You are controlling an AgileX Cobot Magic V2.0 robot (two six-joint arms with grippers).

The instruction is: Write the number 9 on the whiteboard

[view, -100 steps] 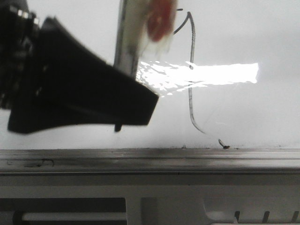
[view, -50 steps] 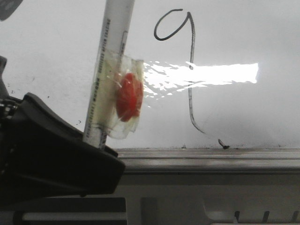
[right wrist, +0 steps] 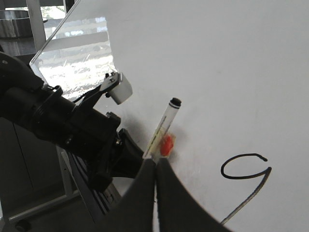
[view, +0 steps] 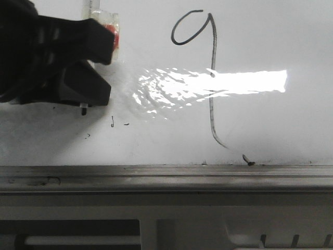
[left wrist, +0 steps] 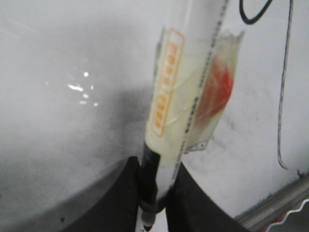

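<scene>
a: since half a second ago the left gripper moves up in the front view, from the low left corner to the upper left. the marker goes up with it, and now only a short piece with the red patch shows above the black fingers.

b: is the left gripper closed?

a: yes. in the left wrist view its two fingers press on the marker from both sides, low on the body. clear tape with a red patch is around the white barrel.

b: where is the 9?

a: the 9 is on the whiteboard, to the right of the left gripper and apart from it. it has a small flat loop at the top and a long tail that goes down through the bright glare and hooks near the grey rail. the marker does not touch the stroke. the right wrist view also shows the loop of the 9 on the whiteboard, and the marker is beside it.

b: and the right gripper?

a: the right gripper has its fingers close together with only a thin gap. it holds nothing.

b: other marks on the board?

a: a few small black specks below the left gripper.
</scene>
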